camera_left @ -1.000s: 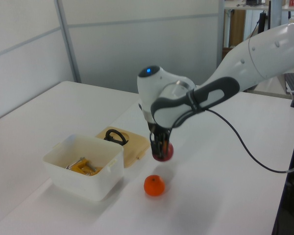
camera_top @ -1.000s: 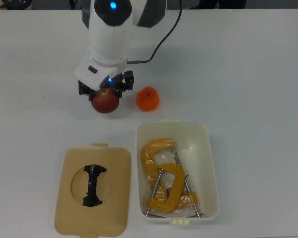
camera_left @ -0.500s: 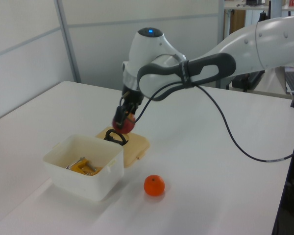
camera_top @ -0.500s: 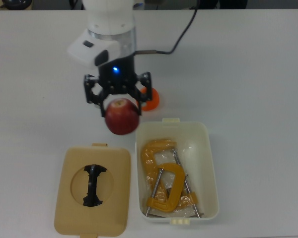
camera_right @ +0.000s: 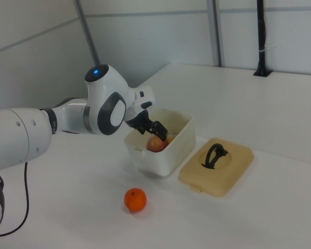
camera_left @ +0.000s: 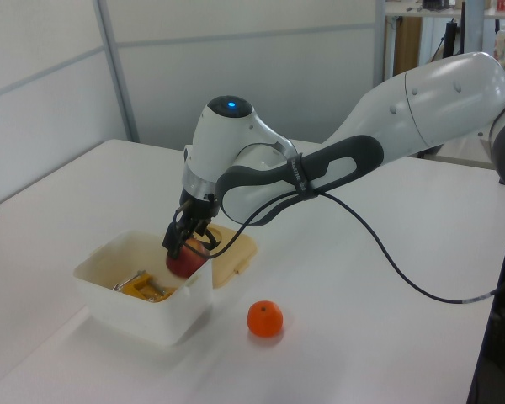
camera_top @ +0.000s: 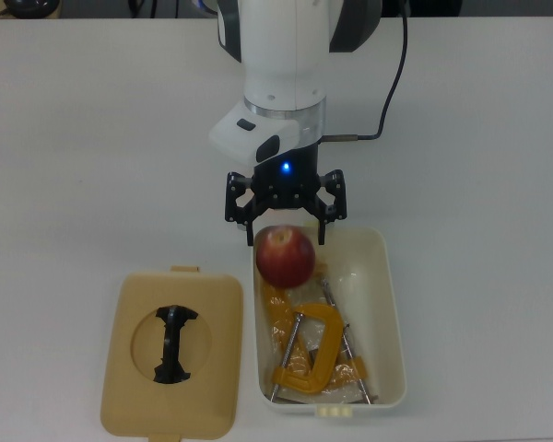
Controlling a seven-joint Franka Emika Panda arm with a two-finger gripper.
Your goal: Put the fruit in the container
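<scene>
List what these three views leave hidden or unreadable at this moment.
- Mandarin: missing in the top view, covered by the arm.
- C-clamps: upper part hidden by the apple in the top view; out of sight behind the tub wall in the right view.

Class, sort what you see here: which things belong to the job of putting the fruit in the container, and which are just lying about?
Part of the job:
- apple, just released from the gripper over the tub
- mandarin, on the table, outside the tub
- cream-white tub

Just lying about:
- tan lid with black handle, beside the tub
- yellow-orange C-clamps, inside the tub
</scene>
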